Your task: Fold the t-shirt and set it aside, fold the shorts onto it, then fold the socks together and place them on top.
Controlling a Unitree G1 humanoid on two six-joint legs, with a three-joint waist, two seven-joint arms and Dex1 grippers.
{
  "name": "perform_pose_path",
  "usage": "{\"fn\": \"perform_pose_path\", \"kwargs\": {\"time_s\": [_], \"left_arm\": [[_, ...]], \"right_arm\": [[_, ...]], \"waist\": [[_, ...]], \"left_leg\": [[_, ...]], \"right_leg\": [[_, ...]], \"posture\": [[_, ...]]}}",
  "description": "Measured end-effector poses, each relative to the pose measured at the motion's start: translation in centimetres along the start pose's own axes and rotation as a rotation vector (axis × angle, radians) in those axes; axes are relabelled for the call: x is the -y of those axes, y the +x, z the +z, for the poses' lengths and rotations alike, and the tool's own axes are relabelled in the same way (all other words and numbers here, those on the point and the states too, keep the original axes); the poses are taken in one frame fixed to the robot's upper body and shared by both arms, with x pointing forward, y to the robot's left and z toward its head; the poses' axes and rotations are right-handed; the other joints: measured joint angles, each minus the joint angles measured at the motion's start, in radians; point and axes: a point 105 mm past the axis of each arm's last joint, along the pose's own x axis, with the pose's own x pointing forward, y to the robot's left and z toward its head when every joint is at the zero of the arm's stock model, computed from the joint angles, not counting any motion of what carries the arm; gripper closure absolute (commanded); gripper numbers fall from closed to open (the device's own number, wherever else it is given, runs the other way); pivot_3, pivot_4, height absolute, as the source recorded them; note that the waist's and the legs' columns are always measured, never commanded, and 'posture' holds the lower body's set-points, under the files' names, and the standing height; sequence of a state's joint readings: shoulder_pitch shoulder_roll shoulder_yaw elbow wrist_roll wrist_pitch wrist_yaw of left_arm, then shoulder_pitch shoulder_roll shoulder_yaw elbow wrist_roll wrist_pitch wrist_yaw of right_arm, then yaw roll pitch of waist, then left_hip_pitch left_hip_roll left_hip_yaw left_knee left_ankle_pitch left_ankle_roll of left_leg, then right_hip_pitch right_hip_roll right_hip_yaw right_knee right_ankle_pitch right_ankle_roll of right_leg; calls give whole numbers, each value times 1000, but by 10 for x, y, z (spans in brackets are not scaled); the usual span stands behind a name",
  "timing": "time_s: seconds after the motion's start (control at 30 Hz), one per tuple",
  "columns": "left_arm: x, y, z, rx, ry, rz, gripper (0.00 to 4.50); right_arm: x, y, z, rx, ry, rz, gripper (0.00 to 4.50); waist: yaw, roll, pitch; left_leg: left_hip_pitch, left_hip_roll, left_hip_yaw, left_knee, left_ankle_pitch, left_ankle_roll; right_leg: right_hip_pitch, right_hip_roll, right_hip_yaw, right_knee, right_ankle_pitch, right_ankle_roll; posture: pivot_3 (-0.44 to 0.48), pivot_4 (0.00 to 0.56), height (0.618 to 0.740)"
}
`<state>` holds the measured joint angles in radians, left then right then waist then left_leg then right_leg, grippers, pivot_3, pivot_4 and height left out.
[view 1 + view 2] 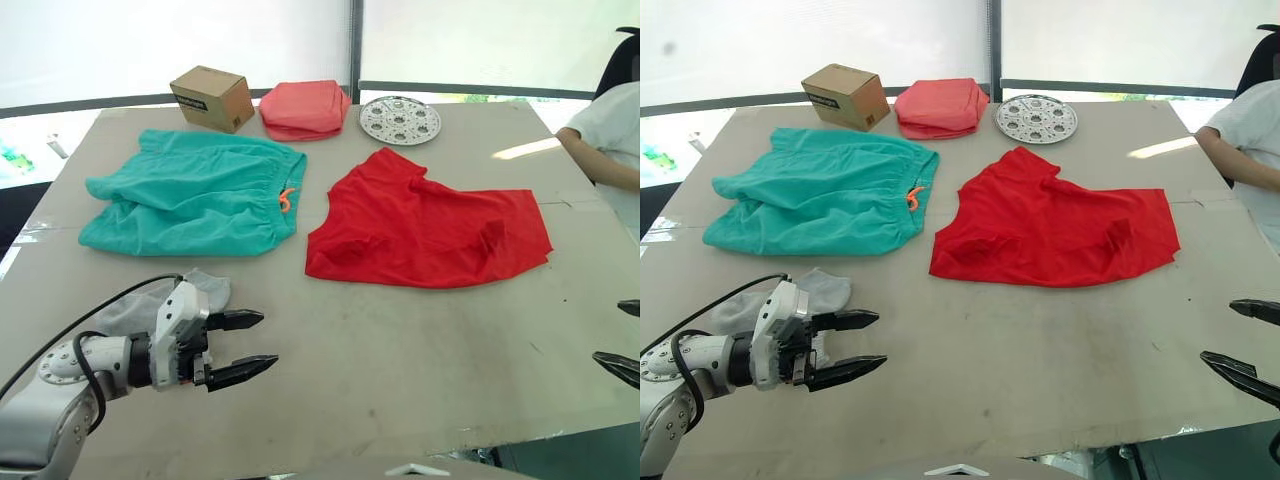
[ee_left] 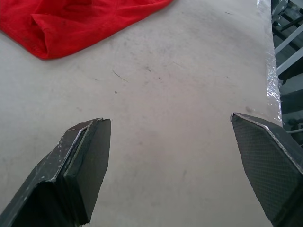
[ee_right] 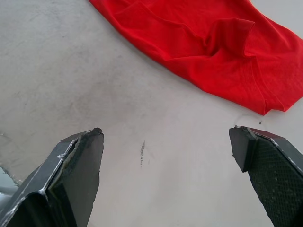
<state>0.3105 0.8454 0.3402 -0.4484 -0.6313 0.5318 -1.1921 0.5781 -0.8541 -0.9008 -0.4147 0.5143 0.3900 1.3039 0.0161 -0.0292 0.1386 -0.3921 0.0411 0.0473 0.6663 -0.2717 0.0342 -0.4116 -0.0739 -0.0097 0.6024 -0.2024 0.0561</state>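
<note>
Bright red thin t-shirt [image 1: 428, 222] rumpled, unfolded, centre-right of frame on grey counter [image 1: 400, 360]. Teal-green fabric shorts [image 1: 195, 190] spread at upper left; light grey limp socks [image 1: 150, 305] at lower left. Left claw [image 1: 240, 347] wide open, empty, beside socks. Right claw [image 1: 1238, 340] at lower right, parted, empty. No fold begun; both claws probably staged for t-shirt.

Your broad grey table [image 1: 400, 350] carries a crumpled bright red t-shirt [image 1: 430, 225], teal-green shorts [image 1: 195, 190] to its left, light grey socks [image 1: 150, 305] near the front, and at the back a cardboard box [image 1: 211, 97], folded salmon-pink cloth [image 1: 305, 108] and round perforated metal plate [image 1: 399, 119].
</note>
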Motion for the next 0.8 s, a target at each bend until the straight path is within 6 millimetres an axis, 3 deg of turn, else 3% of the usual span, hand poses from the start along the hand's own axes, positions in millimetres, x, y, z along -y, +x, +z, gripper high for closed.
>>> {"fn": "perform_pose_path", "kwargs": {"time_s": [0.07,0.17,0.4,0.57,0.63,0.67,0.7,0.8], "left_arm": [[-2,1,1,0,14,0,184],[-19,13,9,46,71,42,184],[-36,45,42,34,233,65,184],[-42,64,58,24,307,16,184],[-55,97,86,49,405,-6,184],[-56,101,89,52,413,-8,184],[-68,135,102,43,462,-14,184],[-80,151,104,9,487,-6,184]], "right_arm": [[1,0,1,8,-6,-8,0],[-1,17,9,90,5,-18,0],[-23,48,62,289,-56,38,0],[-38,55,78,345,-74,92,0],[-50,64,89,383,-96,143,0],[-52,64,90,386,-101,148,0],[-58,67,92,387,-107,154,0],[-61,68,94,385,-109,150,0]], "waist": [[1,0,0],[2,0,0],[3,-2,-1],[5,-2,-1],[22,-3,-1],[23,-3,-1],[25,-5,-3],[18,-6,-3]], "left_leg": [[0,0,0,0,0,0],[0,0,0,2,0,0],[-1,-2,-1,2,0,0],[-1,-4,0,2,0,1],[-3,-4,1,5,1,1],[-2,-4,1,5,1,1],[-1,-5,0,6,1,1],[-2,-5,0,5,0,2]], "right_leg": [[0,0,0,0,0,0],[0,0,0,0,0,0],[1,1,0,1,3,-4],[3,3,0,1,3,-4],[3,3,-1,0,3,-4],[4,3,-1,1,3,-4],[6,3,-1,0,3,-4],[4,5,0,1,3,-4]], "posture": [[0,150,740],[0,150,740],[0,150,740],[0,150,740],[0,150,740],[0,150,740],[0,150,740],[0,150,740]]}}
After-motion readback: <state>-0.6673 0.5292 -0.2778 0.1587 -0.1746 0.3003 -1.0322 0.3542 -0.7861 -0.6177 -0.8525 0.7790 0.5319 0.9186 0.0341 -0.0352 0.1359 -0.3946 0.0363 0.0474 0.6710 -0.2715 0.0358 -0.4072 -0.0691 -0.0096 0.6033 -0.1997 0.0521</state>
